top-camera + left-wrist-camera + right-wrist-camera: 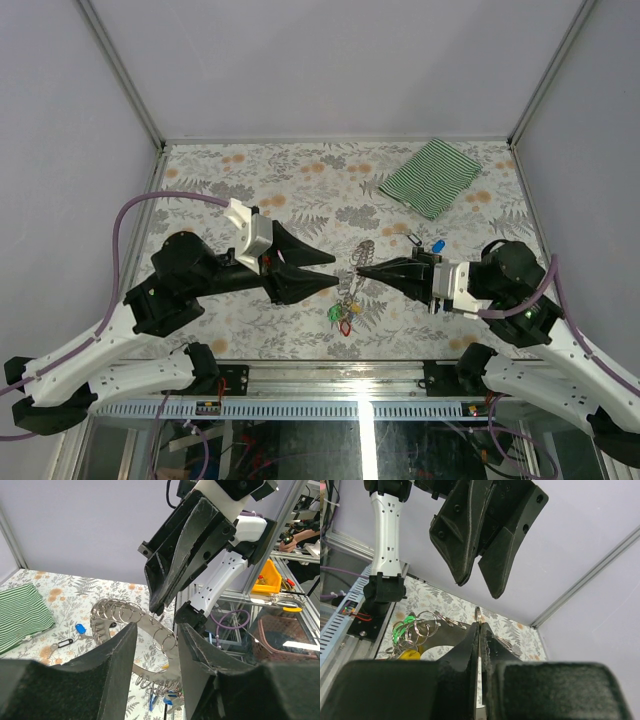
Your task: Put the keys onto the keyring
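Observation:
The keyring [354, 268], a grey metal band strung with small split rings, hangs tilted above the table. My right gripper [361, 270] is shut on one of its small rings [478, 614]. Keys with green, red and yellow tags [343, 316] dangle from the keyring's low end, and the green tag [402, 627] and yellow tag [410, 655] show in the right wrist view. My left gripper [335, 271] stands open just left of the keyring [150, 630], its fingers [116, 660] apart with nothing gripped. A blue-tagged key [438, 246] and a black-tagged key [413, 238] lie loose on the table.
A green-striped cloth [430, 176] lies at the back right of the floral table [230, 170]. Grey walls enclose the table on three sides. The two gripper tips almost meet over the middle of the table.

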